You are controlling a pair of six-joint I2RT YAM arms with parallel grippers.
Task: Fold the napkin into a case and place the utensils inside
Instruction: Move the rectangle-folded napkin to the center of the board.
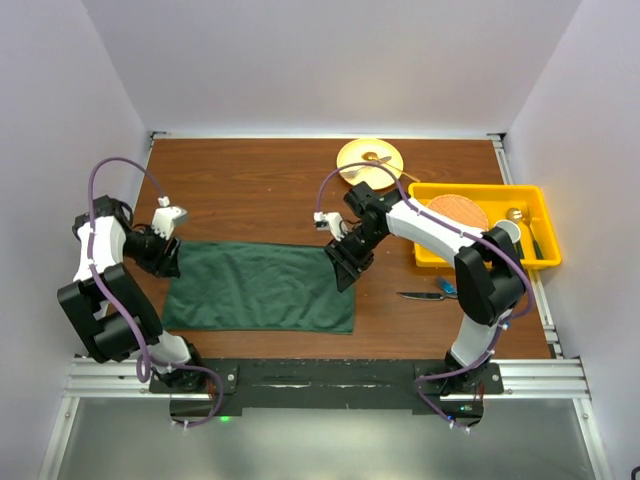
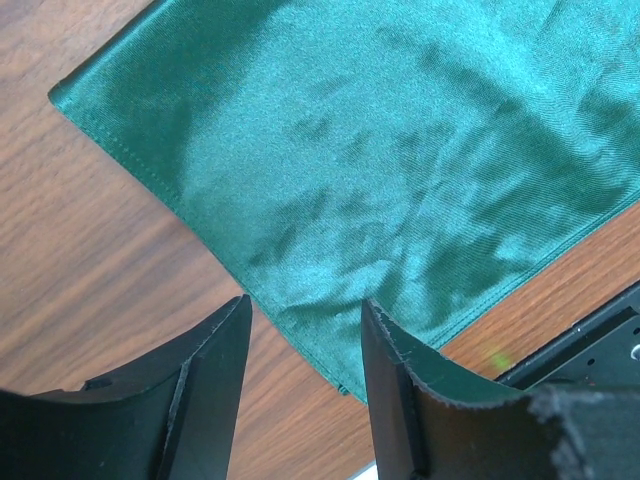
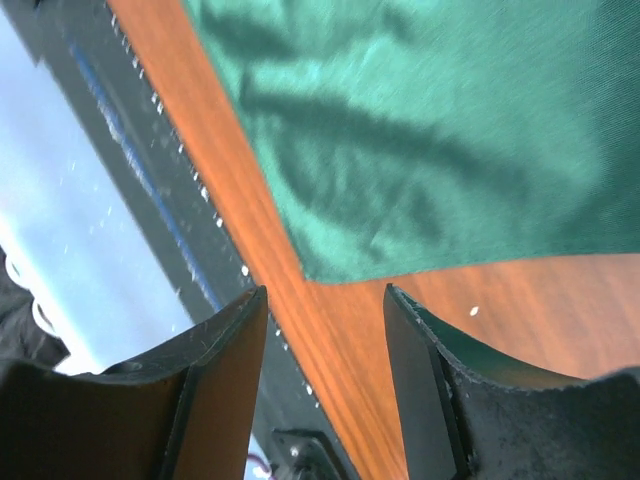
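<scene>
The dark green napkin (image 1: pixel 260 287) lies flat on the brown table as a broad rectangle; no narrow case shows. My left gripper (image 1: pixel 167 260) hovers at its left edge, open, with the hem (image 2: pixel 300 330) showing between the empty fingers. My right gripper (image 1: pixel 346 267) is at the cloth's right edge, also open, and over the napkin just inside that edge. The utensils lie to the right of the cloth: a dark-handled knife (image 1: pixel 421 295) and a blue object (image 1: pixel 447 289) beside it. In the wrist views the grippers (image 2: pixel 304 302) (image 3: pixel 325 290) hold nothing.
A yellow plate (image 1: pixel 352 152) with cutlery sits at the back. A yellow bin (image 1: pixel 480 191) at the right holds an orange disc and other items. The black front rail (image 3: pixel 120 150) runs close below the napkin's near edge.
</scene>
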